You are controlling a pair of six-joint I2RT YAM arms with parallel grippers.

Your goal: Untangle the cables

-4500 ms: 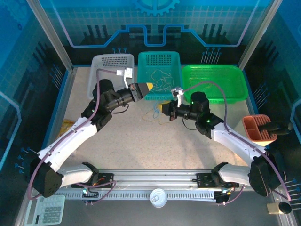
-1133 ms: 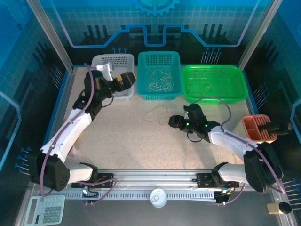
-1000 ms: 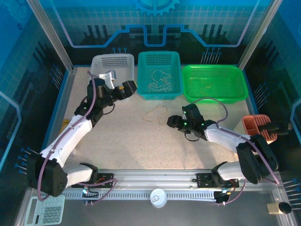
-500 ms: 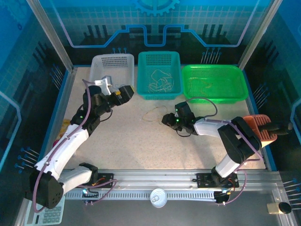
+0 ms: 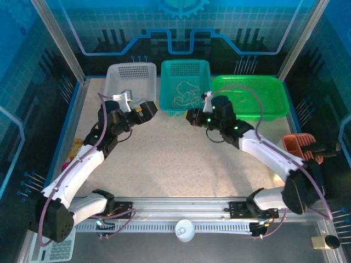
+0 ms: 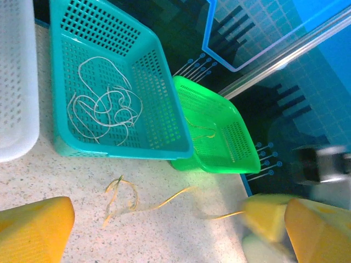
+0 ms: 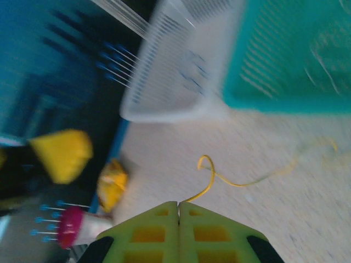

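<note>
Partly done, by look: white cables lie looped together in teal basket, one yellowish strand in green basket. Left to do: yellow cable on worktop, near teal basket front. Right fingers clenched on its end. Left fingers spread, empty. Cable long axis runs along basket front, looped end toward left arm.

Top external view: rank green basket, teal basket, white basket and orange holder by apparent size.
1. green basket, clearly the widest
2-3. teal basket and white basket, too alike to rank
4. orange holder, smallest
</note>
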